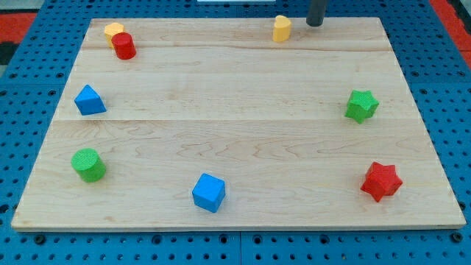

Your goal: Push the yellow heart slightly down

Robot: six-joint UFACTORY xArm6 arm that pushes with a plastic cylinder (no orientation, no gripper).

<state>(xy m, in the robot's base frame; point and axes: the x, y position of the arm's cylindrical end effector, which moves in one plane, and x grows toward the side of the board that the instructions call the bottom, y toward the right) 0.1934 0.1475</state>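
Note:
A small yellow block (282,28), which looks like the heart, stands near the top edge of the wooden board (235,140), right of centre. My tip (314,25) is at the board's top edge, just to the right of this block, with a small gap between them. The rod runs up out of the view's top.
A second yellow block (112,31) sits at the top left, touching a red cylinder (124,46). A blue triangle (89,100) and a green cylinder (88,164) are on the left. A blue cube (208,192) is at the bottom centre. A green star (361,105) and a red star (381,181) are on the right.

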